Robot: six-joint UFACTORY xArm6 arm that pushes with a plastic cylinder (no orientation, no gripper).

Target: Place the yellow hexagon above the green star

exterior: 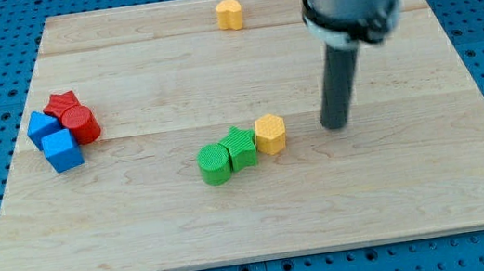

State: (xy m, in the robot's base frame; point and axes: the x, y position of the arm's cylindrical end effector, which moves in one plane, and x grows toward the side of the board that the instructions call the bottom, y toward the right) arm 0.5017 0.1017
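The yellow hexagon [270, 134] sits near the board's middle, touching the right side of the green star [241, 147]. A green cylinder [214, 164] touches the star's lower left. My tip [335, 125] is on the board to the right of the yellow hexagon, about a block's width away from it and not touching. The rod rises toward the view's top into the grey arm mount.
A second yellow block [229, 14] sits near the top edge. At the left is a cluster: a red star [63, 106], a red cylinder [82, 125], and two blue blocks [62, 150] [42, 126]. The wooden board [418, 187] lies on a blue pegboard.
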